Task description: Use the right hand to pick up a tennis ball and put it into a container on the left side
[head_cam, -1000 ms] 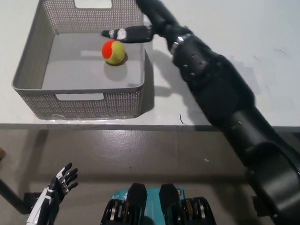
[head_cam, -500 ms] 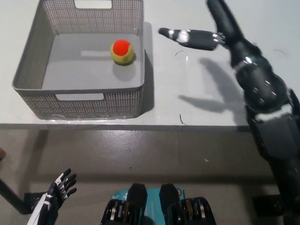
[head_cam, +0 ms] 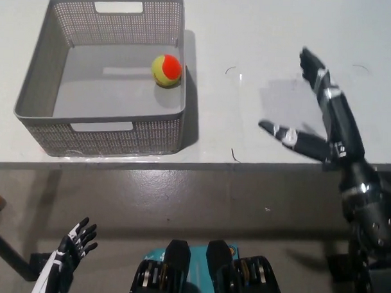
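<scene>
1. Inside the grey perforated plastic basket [head_cam: 100, 127], by its right wall, sat the yellow-and-orange tennis ball [head_cam: 167, 69].
2. Black right hand [head_cam: 318, 118] hung spread, empty, well apart.
3. White left hand [head_cam: 66, 261] rested lower left, fingers apart.
4. Advice: retract w/o clipping the basket.

I see a yellow-green and orange tennis ball [head_cam: 167, 69] in a grey perforated-mesh container [head_cam: 37, 89], on a white surface [head_cam: 251, 33]; my right hand [head_cam: 318, 118] is black.
</scene>
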Controlling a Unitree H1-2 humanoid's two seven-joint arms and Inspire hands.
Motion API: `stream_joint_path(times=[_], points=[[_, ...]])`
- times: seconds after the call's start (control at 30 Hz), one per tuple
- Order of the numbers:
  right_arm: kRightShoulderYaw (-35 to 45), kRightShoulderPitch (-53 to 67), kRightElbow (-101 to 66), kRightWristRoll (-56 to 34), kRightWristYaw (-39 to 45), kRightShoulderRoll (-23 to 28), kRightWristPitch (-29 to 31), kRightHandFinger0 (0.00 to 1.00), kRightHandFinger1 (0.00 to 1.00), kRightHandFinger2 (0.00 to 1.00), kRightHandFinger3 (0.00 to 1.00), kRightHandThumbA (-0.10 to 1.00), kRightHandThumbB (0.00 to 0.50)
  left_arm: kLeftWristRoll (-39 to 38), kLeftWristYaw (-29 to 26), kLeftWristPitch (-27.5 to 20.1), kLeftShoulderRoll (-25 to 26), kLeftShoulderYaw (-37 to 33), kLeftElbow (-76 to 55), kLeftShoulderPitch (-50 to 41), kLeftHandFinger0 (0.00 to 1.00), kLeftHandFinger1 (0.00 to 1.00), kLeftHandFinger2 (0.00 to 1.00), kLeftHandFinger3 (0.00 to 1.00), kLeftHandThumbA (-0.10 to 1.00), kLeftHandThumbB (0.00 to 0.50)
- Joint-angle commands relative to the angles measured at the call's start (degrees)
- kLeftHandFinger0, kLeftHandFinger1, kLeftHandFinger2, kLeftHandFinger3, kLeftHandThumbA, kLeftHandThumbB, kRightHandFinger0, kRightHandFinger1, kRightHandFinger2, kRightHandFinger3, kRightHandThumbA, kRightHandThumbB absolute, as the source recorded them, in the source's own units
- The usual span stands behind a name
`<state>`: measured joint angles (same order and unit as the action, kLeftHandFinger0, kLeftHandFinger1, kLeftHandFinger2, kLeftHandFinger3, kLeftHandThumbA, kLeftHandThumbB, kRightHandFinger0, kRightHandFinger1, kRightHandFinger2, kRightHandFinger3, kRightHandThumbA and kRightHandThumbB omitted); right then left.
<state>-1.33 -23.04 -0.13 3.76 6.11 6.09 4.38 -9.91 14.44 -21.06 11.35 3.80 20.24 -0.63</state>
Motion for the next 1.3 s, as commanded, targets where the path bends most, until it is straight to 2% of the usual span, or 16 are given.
stream_joint_path(times=[0.0,0.13,0.23,0.37,0.53,0.57,0.6,0.7,0.8,0.97,1.27], points=[[1.27,1.37,0.56,-4.59,0.58,-0.51,2.65,1.0,1.0,1.0,1.0,1.0,0.244,-0.79,-0.33,-0.84,0.59,0.93,-0.99,0.93,1.0,1.0,1.0,1.0,1.0,0.217],[0.92,4.3,4.43,-6.16,1.85,-0.8,5.0,1.0,1.0,1.0,1.0,1.0,0.216,-1.59,0.13,-0.73,0.6,1.21,-0.4,1.74,1.0,1.0,1.0,1.0,1.0,0.229],[0.65,5.95,7.13,-7.43,2.82,-0.78,6.61,1.0,1.0,1.0,1.0,0.99,0.173,-0.56,-0.75,-0.76,0.41,1.31,-0.55,1.98,1.0,1.0,1.0,1.0,1.0,0.24],[1.26,8.11,9.36,-8.61,2.88,-0.86,5.95,1.0,1.0,1.0,1.0,0.97,0.199,-0.5,-0.68,-0.04,0.57,1.42,-1.15,2.53,1.0,1.0,1.0,1.0,1.0,0.229],[1.37,9.7,12.06,-10.44,4.24,-0.62,6.93,1.0,1.0,1.0,1.0,0.94,0.152,-1.11,-0.22,0.06,0.8,1.74,-0.87,3.37,1.0,1.0,1.0,1.0,1.0,0.247],[1.24,10.37,12.76,-10.76,4.61,-0.71,7.36,1.0,1.0,1.0,1.0,0.96,0.182,-1.53,0.0,0.4,0.83,1.83,-0.99,3.37,1.0,1.0,1.0,1.0,1.0,0.25],[1.17,10.6,13.06,-10.94,4.8,-0.72,7.48,1.0,1.0,1.0,1.0,0.97,0.184,-1.97,0.18,0.73,0.84,1.95,-0.99,3.69,1.0,1.0,1.0,1.0,1.0,0.25],[0.86,11.86,13.86,-10.82,4.88,-0.89,7.71,1.0,1.0,1.0,1.0,1.0,0.231,-2.09,0.25,1.21,0.92,2.09,-0.95,4.09,1.0,1.0,1.0,1.0,1.0,0.251],[0.39,13.41,14.08,-9.91,4.79,-0.8,8.21,1.0,1.0,1.0,1.0,1.0,0.217,-1.63,0.17,1.14,1.0,2.03,-0.81,4.39,1.0,1.0,1.0,1.0,1.0,0.27],[1.26,14.96,16.09,-14.29,7.04,-1.52,9.32,1.0,1.0,1.0,1.0,0.99,0.216,-1.76,0.12,1.52,1.04,2.21,-0.91,4.68,1.0,1.0,1.0,1.0,1.0,0.274],[0.56,18.45,15.92,-17.18,9.16,-3.23,8.21,1.0,1.0,1.0,1.0,0.93,0.145,-1.67,0.11,1.68,0.74,2.19,-1.0,4.5,1.0,1.0,1.0,1.0,1.0,0.269]])
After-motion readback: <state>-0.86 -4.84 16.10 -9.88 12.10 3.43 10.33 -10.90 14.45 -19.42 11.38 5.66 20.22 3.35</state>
